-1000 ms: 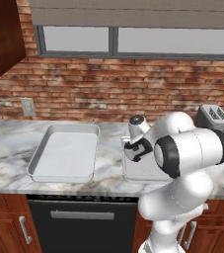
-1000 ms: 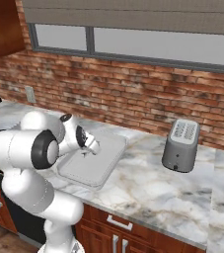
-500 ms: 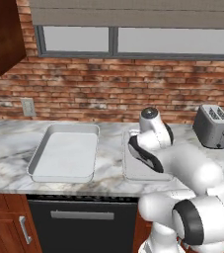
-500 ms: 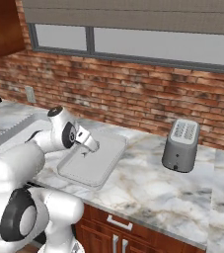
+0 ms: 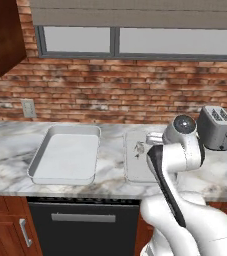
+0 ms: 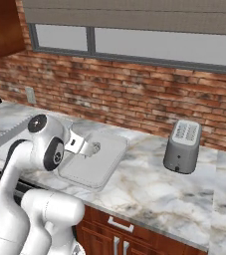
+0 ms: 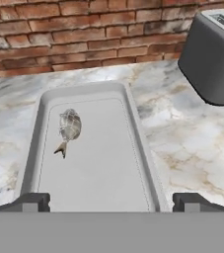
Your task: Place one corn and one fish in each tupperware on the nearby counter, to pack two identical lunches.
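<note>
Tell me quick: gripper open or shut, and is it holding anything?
Gripper: open and empty, fingertips wide apart over the near end of the tray; the fish lies loose in it.

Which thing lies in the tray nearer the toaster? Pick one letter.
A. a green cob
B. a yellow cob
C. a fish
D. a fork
C: the hand view shows a small grey fish with a thin tail lying flat in the tray, with the toaster off to one side on the counter; no cob or fork is in it.
</note>
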